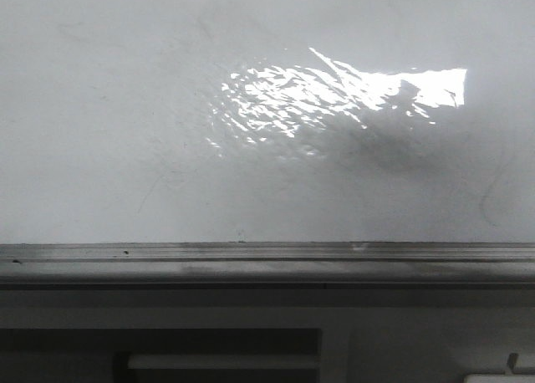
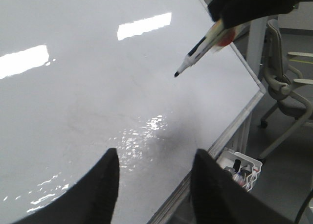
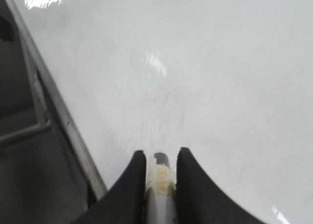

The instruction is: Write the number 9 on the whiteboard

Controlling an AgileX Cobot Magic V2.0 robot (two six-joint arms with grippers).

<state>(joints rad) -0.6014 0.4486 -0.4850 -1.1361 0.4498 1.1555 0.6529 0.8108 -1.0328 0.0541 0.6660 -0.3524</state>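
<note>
Whiteboard [image 1: 125, 107] glossy white, rippled glare, faint smudges, unmarked.

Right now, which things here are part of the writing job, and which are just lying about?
For the job:
whiteboard, no 9 drawn yet
marker, held in the right claw

Lying about:
basket of small items
office chair
left claw, open, empty
</note>
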